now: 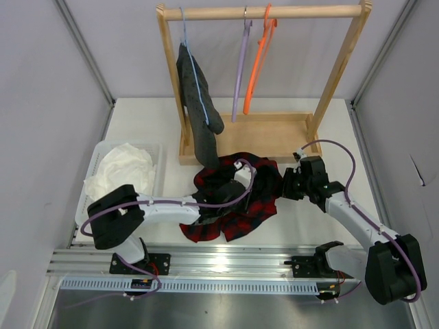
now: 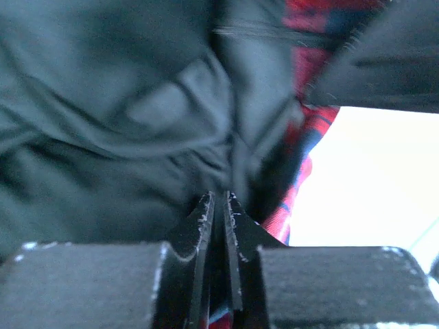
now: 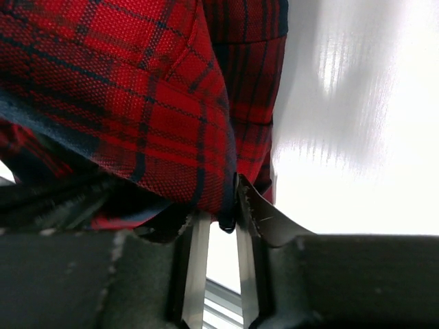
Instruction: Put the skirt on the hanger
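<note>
Off to the left of the wooden rack [image 1: 260, 12] and nearer to me, a white basket [image 1: 159, 152] holds a heap of white cloth [image 1: 120, 171]. On the rack's rail, at its left end, a dark grey dotted garment [image 1: 199, 116] droops from a light blue hanger [image 1: 186, 41], its lower end reaching past the rack's base. Just in front of that base the skirt [image 1: 240, 212] lies crumpled on the table [image 1: 329, 137], red-and-black plaid with dark lining turned up. The left gripper [image 2: 219, 197] is buried in the middle of it. Its jaws are drawn almost together, only a thin slit between them, and the dark lining puckers right into the tips as if pinched there. Near the middle of the rail the hanger [image 1: 240, 68], pale lilac, hangs bare, with an orange hanger [image 1: 259, 62] just beside it on the right. Below the rack's right post, the right gripper [image 3: 221, 202] sits at the skirt's right edge. Its jaws stand a little apart with the dark hem dangling between them, and a gap shows on one side, so it is not clamped.
</note>
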